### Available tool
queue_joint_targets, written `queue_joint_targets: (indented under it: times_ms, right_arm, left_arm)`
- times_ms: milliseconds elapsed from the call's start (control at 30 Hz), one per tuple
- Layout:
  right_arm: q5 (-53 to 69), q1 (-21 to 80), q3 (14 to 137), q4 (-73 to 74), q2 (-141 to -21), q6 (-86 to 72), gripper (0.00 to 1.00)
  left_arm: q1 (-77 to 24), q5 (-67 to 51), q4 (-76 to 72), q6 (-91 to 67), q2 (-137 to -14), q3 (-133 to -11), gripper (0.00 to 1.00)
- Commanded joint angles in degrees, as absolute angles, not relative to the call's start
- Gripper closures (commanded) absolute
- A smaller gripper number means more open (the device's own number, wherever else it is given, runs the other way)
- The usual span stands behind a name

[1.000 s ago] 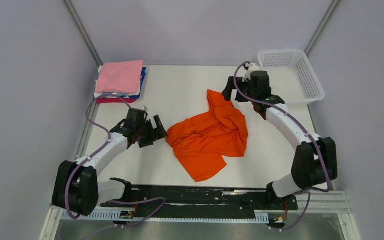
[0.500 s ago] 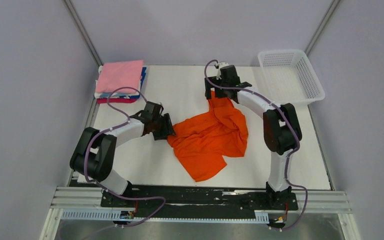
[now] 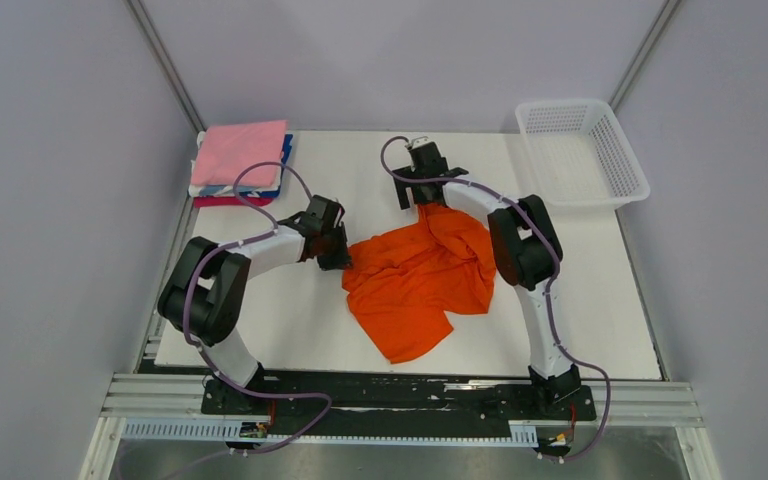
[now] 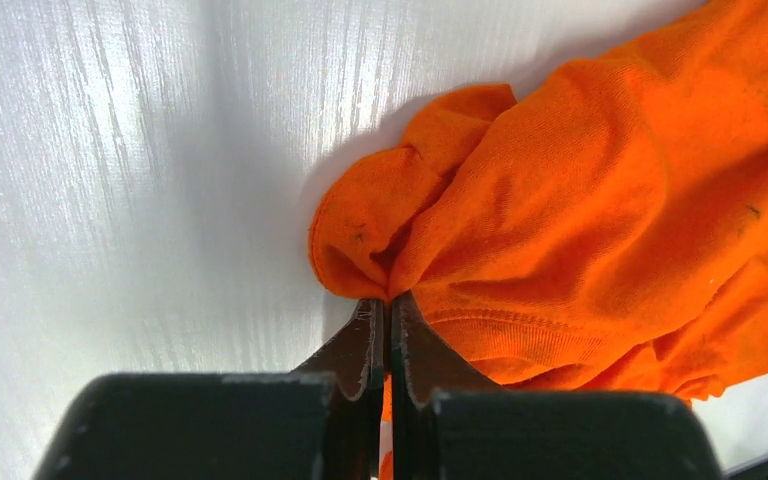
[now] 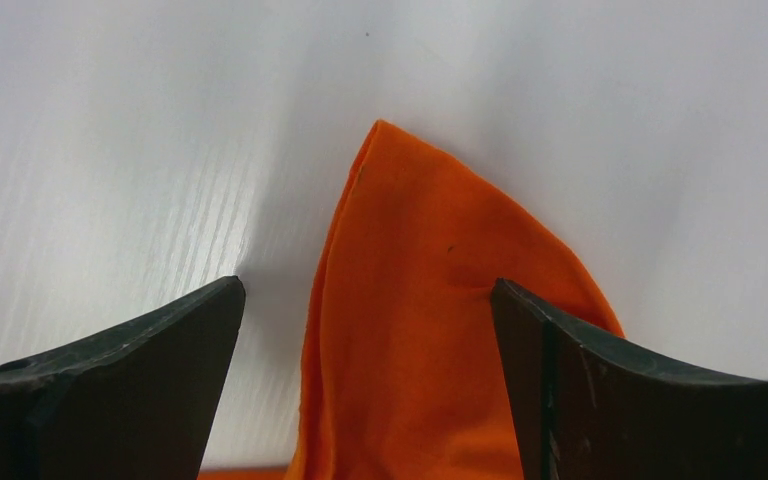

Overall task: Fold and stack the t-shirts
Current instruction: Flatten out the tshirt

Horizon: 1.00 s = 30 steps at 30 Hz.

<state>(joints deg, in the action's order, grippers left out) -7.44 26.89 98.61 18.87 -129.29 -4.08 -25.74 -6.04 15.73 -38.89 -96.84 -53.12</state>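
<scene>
A crumpled bright orange t-shirt point(image 3: 420, 275) lies in the middle of the white table. My left gripper point(image 3: 338, 255) sits at its left edge, shut on a bunched fold of orange t-shirt point(image 4: 580, 200); the cloth is pinched right at the tips of the left gripper point(image 4: 388, 300). My right gripper point(image 3: 420, 195) is at the shirt's far corner. In the right wrist view the right gripper point(image 5: 365, 282) stands open, one finger on each side of that pointed orange corner point(image 5: 410, 330). A folded stack with a pink t-shirt point(image 3: 242, 153) on top rests at the back left.
A white mesh basket point(image 3: 622, 150) stands at the back right corner. Grey walls close in the table on the left, right and back. Both arm bases sit on a black rail along the near edge.
The left gripper slid right to the shirt's left edge and shut on it. The right arm swung left from beside the basket to the shirt's far corner, still open.
</scene>
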Motion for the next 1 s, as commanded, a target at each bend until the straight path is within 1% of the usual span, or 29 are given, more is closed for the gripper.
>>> queue_joint_targets:
  times_ms: [0,67,133,200,233,333,367,500,633,767,867,967]
  right_arm:
    - [-15.47,28.02,103.84,18.43,-133.17,-2.29,0.08]
    - [-16.92,28.12,104.08,18.48,-134.11,-2.67,0.15]
    - [-18.03,28.12,103.62,18.46,-134.27,-3.12,0.28]
    - [-18.99,28.1,103.01,18.48,-134.11,-3.67,0.52]
    - [-19.64,28.09,102.7,18.46,-133.75,-4.0,0.66]
    - [-22.58,27.6,101.55,18.25,-131.59,-5.26,0.97]
    - [-23.0,27.19,100.84,17.98,-130.47,-5.63,1.0]
    - [-23.92,25.54,96.6,16.62,-122.48,-4.28,1.0]
    - [-24.56,23.92,89.99,15.66,-110.69,-0.51,1.0]
    - [-25.67,22.74,81.68,13.53,-97.02,4.47,1.0]
    - [-27.38,22.06,76.66,12.23,-88.77,7.04,1.0]
    - [-27.75,21.34,72.99,11.37,-80.84,8.68,1.0]
  left_arm:
    - [-26.08,-0.63,21.46,-38.07,-98.54,-52.88,1.0]
    - [-26.11,-0.24,22.1,-38.31,-97.28,-52.94,1.0]
    - [-26.1,0.56,22.53,-38.66,-96.17,-52.91,1.0]
    - [-26.1,1.6,22.8,-38.93,-94.98,-52.95,1.0]
    - [-26.1,2.2,22.91,-38.98,-94.6,-52.98,1.0]
    - [-26.1,5.41,24.46,-39.43,-92.81,-54.04,1.0]
    - [-26.1,6.26,24.84,-39.61,-92.5,-54.4,1.0]
    - [-26.1,12.22,29.44,-39.89,-90.47,-58.11,1.0]
    - [-26.09,17.65,33.2,-39.23,-87.15,-61.99,1.0]
    - [-26.1,23.41,35.27,-37.7,-80.93,-64.76,1.0]
    - [-26.04,31.92,37.87,-36.49,-77.61,-67.67,1.0]
    - [-26.1,36.2,40.01,-34.19,-73.25,-71.7,1.0]
